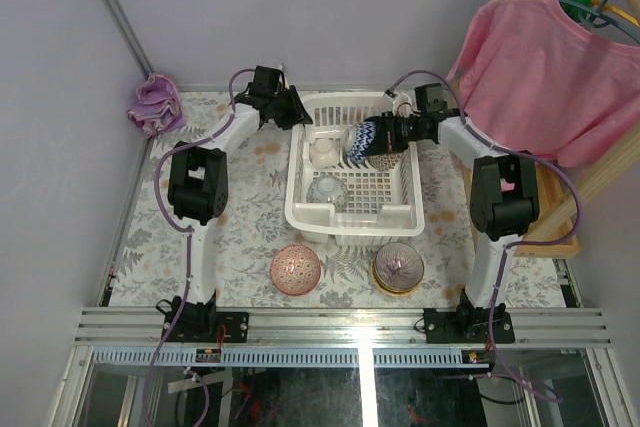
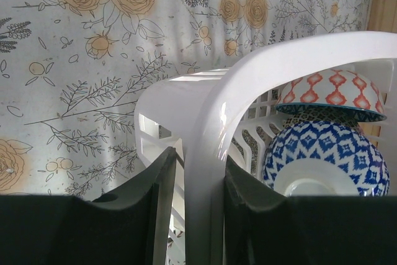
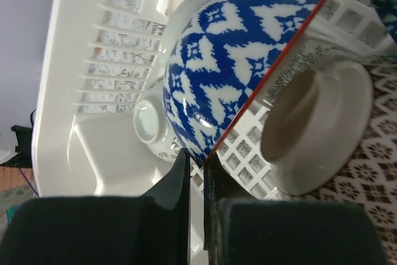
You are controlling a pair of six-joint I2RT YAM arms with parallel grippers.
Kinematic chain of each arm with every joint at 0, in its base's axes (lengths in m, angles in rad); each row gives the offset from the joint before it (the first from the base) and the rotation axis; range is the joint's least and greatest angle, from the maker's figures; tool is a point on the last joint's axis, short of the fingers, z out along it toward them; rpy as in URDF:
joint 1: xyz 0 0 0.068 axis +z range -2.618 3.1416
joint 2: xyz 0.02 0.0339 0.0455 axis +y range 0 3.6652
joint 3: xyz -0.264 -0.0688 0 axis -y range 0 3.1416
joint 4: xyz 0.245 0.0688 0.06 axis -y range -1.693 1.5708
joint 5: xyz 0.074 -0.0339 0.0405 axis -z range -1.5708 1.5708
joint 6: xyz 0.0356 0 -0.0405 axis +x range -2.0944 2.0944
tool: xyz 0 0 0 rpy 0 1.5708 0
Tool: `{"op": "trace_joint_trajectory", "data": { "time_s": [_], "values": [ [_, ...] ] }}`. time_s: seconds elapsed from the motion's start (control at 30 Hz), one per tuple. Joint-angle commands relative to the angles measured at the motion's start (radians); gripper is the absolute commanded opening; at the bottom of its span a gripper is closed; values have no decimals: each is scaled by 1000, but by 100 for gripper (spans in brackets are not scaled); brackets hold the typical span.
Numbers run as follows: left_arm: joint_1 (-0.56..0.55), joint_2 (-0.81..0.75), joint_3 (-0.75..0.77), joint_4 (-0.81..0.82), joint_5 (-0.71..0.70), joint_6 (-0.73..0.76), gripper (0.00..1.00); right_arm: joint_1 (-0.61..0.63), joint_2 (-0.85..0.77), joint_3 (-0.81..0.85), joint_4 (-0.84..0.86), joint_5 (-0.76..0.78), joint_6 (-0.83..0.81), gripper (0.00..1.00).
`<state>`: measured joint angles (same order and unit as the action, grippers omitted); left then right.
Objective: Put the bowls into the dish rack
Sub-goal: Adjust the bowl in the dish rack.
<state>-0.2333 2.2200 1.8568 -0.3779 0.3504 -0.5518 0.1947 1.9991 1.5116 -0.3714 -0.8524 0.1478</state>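
White plastic dish rack (image 2: 211,122): rim clenched in left jaws, likely steadying it | blue-white bowl (image 3: 217,60): rim pinched by right jaws, tilted over rack for slotting | pink bowl (image 1: 295,268), tan bowl (image 1: 398,267): on table (image 1: 250,237), well apart from both jaws

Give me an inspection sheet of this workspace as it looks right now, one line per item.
Surface: floral tablecloth, flat, no spills seen.
Job's things: dish rack mid-table. Inside it, a blue-white bowl on edge, a white bowl and a grey bowl. The pink bowl and tan bowl sit outside on the cloth, in front of the rack.
Clutter: purple cloth at the far left corner.
Hands: left hand closed on the dish rack's rim. Right hand pinches the blue-white bowl's rim.
Cables: purple cables run along both arms, clear of the bowls.
Surroundings: pink shirt on a hanger at right; grey walls.
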Motion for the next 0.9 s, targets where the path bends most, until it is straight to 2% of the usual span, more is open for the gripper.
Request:
{"op": "trace_joint_trajectory", "data": {
  "time_s": [0.0, 0.5, 0.53, 0.57, 0.63, 0.77, 0.87],
  "values": [
    [-21, -10, 18, 50, -8, -3, 28, -26, 79, -88, -129, 381, 32, 3],
    [-26, -12, 20, 50, -11, -4, 28, 2, 12, -126, -153, 388, -20, 3],
    [-27, -14, 19, 50, -13, -4, 28, 3, -1, -125, -153, 381, -21, 5],
    [-26, -27, 18, 46, -14, 0, 29, 3, -56, -127, -152, 355, -23, 21],
    [-26, -48, 13, 42, -20, 4, 32, 2, -101, -121, -155, 332, -23, 30],
    [-23, -107, -5, 45, -28, 10, 44, 2, -176, -93, -156, 269, -6, 40],
    [-22, -130, 1, 38, -30, 13, 49, 2, -218, -71, -147, 223, 27, 50]
  ]
}}
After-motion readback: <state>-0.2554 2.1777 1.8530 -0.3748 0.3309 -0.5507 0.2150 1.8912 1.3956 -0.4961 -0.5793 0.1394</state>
